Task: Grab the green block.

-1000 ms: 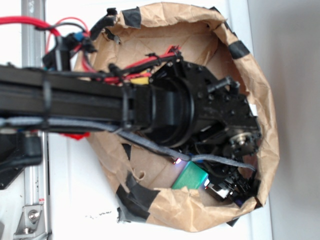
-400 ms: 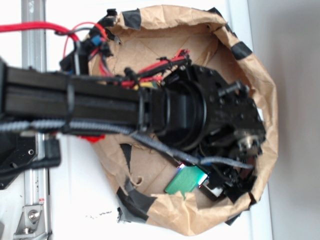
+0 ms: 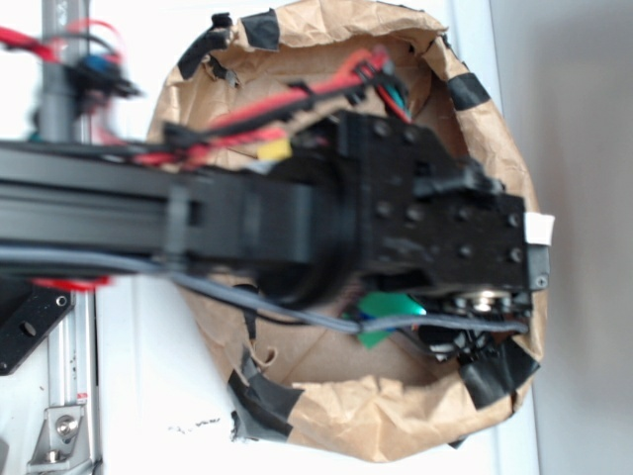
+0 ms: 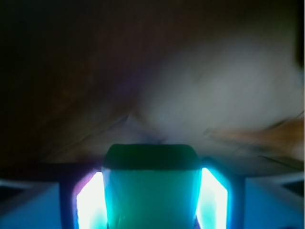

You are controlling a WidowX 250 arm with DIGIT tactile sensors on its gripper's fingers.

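Filling the lower centre of the wrist view, the green block [image 4: 151,191] sat between the two glowing fingers [image 4: 90,200] of the gripper [image 4: 151,200], which pressed against its sides, closed on it. From the exterior view, the block [image 3: 388,309] peeked out under the black arm [image 3: 247,228], inside the brown paper bag [image 3: 396,426], lower right of centre.

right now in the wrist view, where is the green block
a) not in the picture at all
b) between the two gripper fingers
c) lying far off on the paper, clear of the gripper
b) the green block sits in the bottom middle of the wrist view with a glowing finger close against each side; whether the pads actually press on it cannot be told from the blur.
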